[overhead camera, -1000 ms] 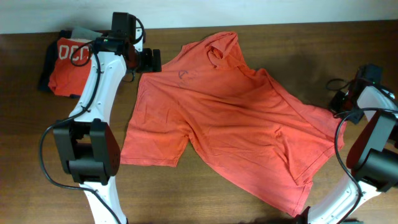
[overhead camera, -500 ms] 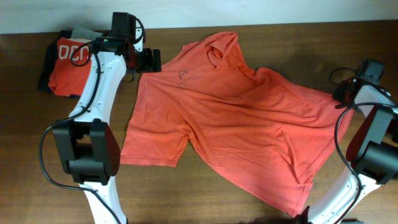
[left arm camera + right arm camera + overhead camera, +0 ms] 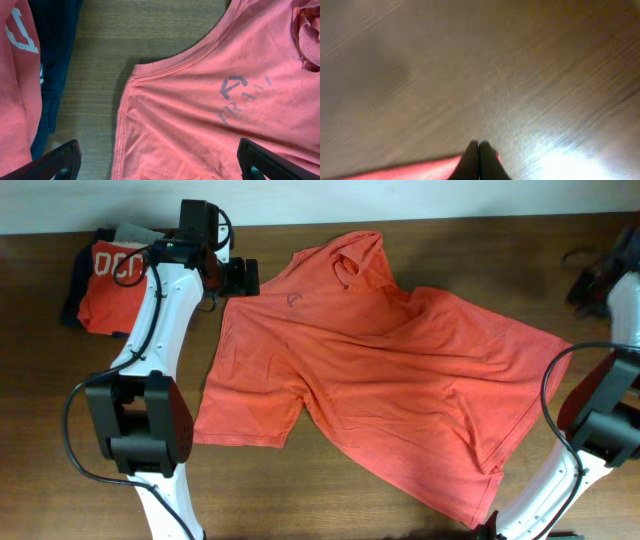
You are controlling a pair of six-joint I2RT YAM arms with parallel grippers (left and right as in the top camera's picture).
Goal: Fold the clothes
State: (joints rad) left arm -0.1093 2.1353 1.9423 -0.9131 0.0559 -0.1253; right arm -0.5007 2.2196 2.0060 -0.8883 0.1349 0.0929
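The shirt [image 3: 400, 380] lies spread front-up across the desk [image 3: 480, 240]. The left end effector [image 3: 160, 167] hovers wide open over its shoulder beside the logo [image 3: 245, 97], holding nothing. The right end effector [image 3: 479, 161] is pinched shut off the shirt's right corner, with red cloth just beside its tips.

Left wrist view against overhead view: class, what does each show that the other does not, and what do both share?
Only the left wrist view: the small dark chest logo readable as letters, and the seam stitching. Only the overhead view: the whole coral-red short-sleeved T-shirt lying rumpled, the left arm and the right arm. Both: the T-shirt's upper chest, the brown wooden table, and the folded red garment with white print.
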